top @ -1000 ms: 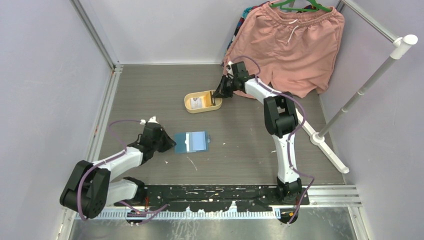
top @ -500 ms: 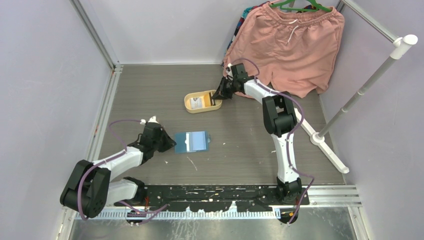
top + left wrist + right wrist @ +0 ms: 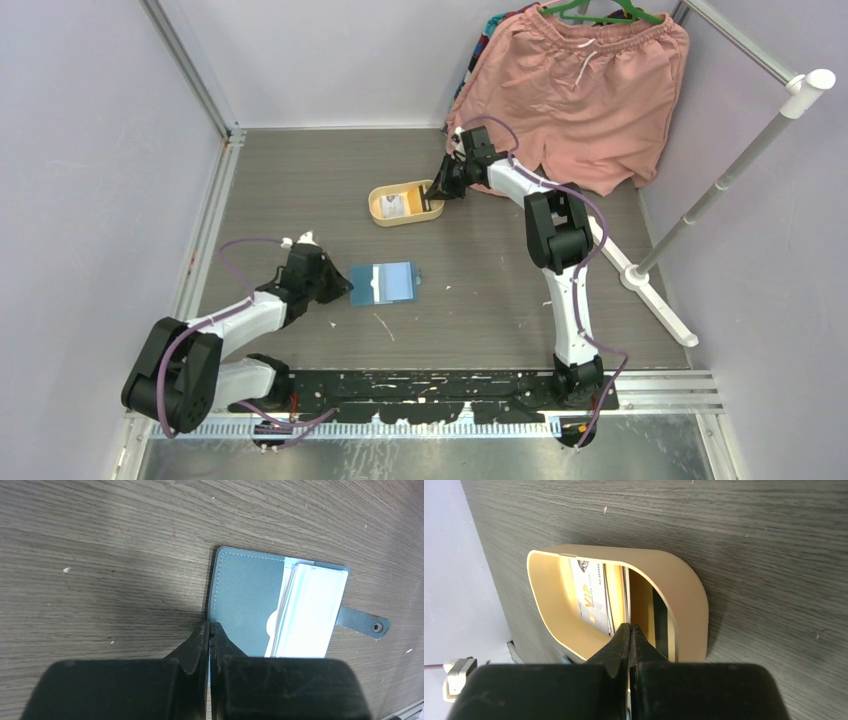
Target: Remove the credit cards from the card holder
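Two grippers, both with jaws pressed together. From above, the left gripper (image 3: 345,289) sits at the left edge of the open wallet (image 3: 386,284) in the middle of the table (image 3: 480,300). The right gripper (image 3: 433,196) dips into the right end of the yellow tray (image 3: 378,195), well apart from the wallet, with pink shorts (image 3: 590,90) hanging behind. That view gives only a pale patch inside the tray.

The right wrist view shows more. A whitish card (image 3: 591,597) with dark marks and orange lettering lies in the tray. A thin card edge (image 3: 626,595) runs straight out from the closed tips of the right gripper (image 3: 630,628), and a dark strip (image 3: 660,625) stands against the tray wall. Whether the tips pinch that edge I cannot tell.

The left wrist view shows the left gripper (image 3: 210,628) with its tips at the edge of the wallet's dark flap (image 3: 245,595). A pale stack (image 3: 312,610) fills the lighter half; cards or pocket, I cannot tell. A strap tab (image 3: 362,621) sticks out past it.
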`<action>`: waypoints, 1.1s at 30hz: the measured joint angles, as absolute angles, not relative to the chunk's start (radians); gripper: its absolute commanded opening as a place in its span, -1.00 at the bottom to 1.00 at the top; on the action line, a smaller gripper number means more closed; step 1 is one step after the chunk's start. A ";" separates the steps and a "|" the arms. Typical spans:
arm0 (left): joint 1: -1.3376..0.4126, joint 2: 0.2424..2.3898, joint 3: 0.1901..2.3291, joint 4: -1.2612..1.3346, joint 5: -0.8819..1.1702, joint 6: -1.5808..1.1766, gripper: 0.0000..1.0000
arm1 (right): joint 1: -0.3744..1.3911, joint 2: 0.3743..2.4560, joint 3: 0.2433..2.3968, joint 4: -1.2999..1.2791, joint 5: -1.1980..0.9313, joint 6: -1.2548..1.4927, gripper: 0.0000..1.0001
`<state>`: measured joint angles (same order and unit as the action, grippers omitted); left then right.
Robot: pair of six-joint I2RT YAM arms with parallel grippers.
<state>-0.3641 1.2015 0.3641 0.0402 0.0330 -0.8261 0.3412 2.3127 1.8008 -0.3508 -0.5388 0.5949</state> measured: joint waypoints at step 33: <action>-0.364 1.179 0.376 -0.022 0.045 -0.807 -1.00 | 0.345 2.112 1.781 -0.432 -0.350 0.445 -0.08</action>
<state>-0.3641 1.1793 0.3763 -0.0223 0.0448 -0.8070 0.3450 2.1120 1.7813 -0.4320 -0.3504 0.4446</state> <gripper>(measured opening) 0.007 0.461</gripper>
